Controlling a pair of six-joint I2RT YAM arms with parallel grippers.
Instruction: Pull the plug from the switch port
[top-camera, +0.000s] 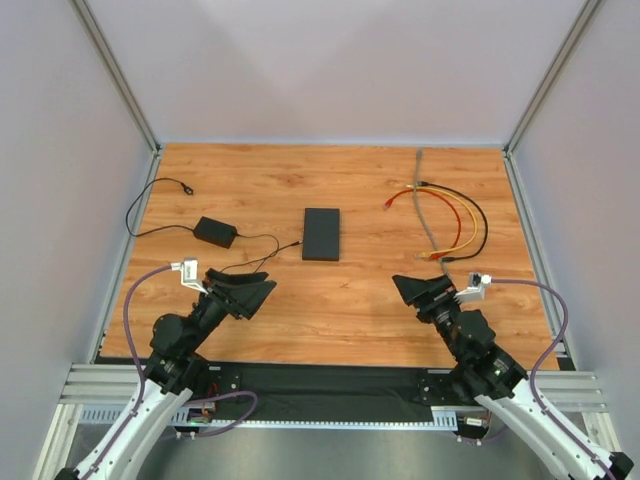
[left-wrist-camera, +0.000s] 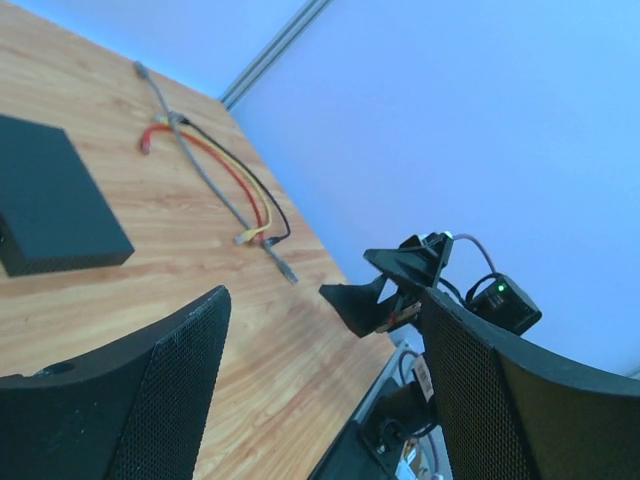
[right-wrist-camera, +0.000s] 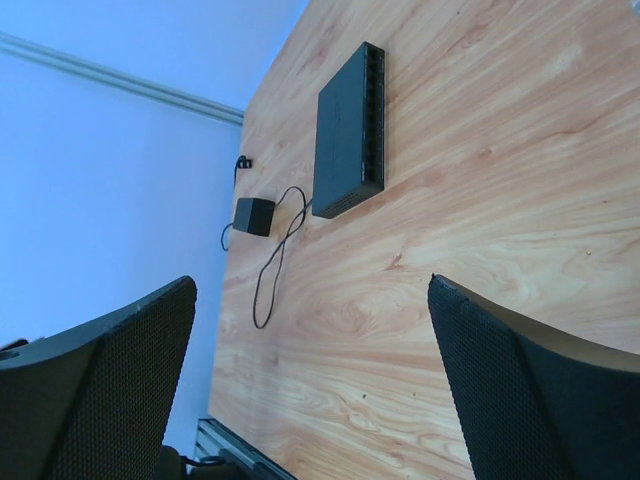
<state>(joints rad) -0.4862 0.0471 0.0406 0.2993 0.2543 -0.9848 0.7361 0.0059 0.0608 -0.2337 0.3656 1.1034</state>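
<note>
Nearest: left end effector (top-camera: 262, 288), fingers spread, empty, near-left of the flat matte black rectangular switch (top-camera: 321, 234). Right end effector (top-camera: 404, 290), fingers spread, empty, near-right of the switch. The switch lies flat, mid wood-grain desk (top-camera: 360, 310). Small black power brick (top-camera: 215, 232) left of the switch; its thin black lead's plug (top-camera: 296, 243) at the switch's near-left corner. Red, yellow, black and grey cable bundle (top-camera: 445, 215) right of the switch.

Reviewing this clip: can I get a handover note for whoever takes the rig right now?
Left gripper: jaws open, empty, raised near its base.
Right gripper: the same.
Switch: flat at mid-table. The right wrist view shows no cable in its socket row.
Power brick: left of the switch. Its thin lead ends at the switch's left side; whether it is seated cannot be told.
Network cables: loose at far right, apart from the switch.
Done: nothing evident.
Left: check that plug and pull it.
</note>
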